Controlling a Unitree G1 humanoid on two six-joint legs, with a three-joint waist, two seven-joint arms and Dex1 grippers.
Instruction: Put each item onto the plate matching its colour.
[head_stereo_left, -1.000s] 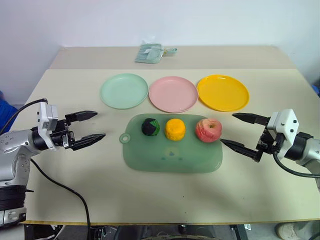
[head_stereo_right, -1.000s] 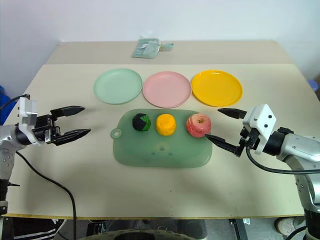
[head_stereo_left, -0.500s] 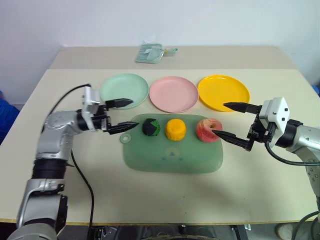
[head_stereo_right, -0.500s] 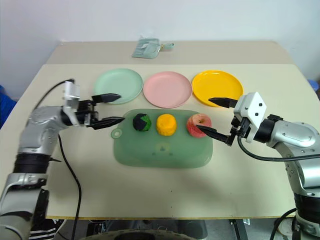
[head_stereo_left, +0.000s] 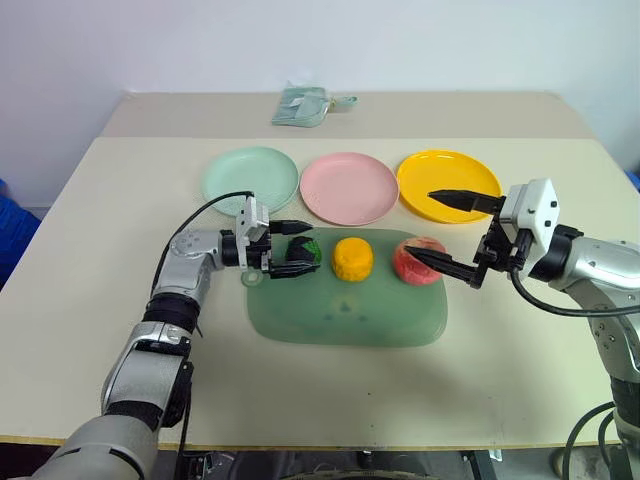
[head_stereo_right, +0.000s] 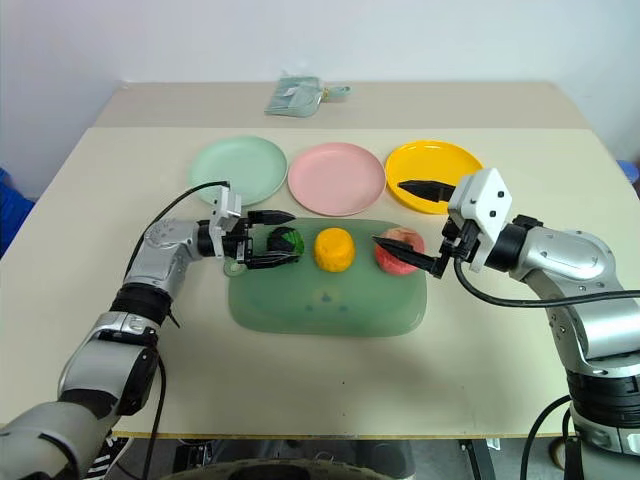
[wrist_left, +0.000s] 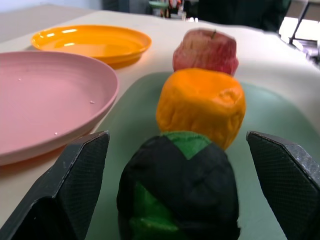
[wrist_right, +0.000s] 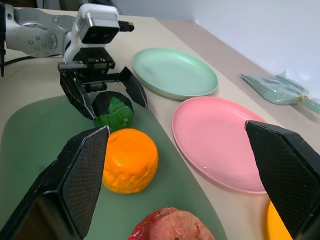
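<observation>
The dark green-and-black ball (wrist_left: 180, 185), the orange-yellow ball (head_stereo_left: 352, 258) and the pinkish-red apple (head_stereo_left: 422, 262) lie in a row on the green mat (head_stereo_left: 345, 318). My left gripper (head_stereo_left: 303, 248) is open and level, one finger on each side of the dark ball with a gap on both sides. My right gripper (head_stereo_left: 419, 225) is open too. Its near fingertip is over the apple; I cannot tell whether it touches. Its far finger is above the yellow plate (head_stereo_left: 440, 170). Behind the mat, the pink plate (head_stereo_left: 348, 187) is in the middle and the mint green plate (head_stereo_left: 250, 178) on the left.
A pale teal dustpan in clear plastic wrap lies at the table's far edge, behind the plates. The left arm's black cable (head_stereo_left: 200, 215) loops over the table near the mint plate. Bare tabletop surrounds the mat in front and on both sides.
My left arm has swung in from the table's left side until its open fingers straddle the dark ball. My right gripper has edged left, from beside the apple to over it.
</observation>
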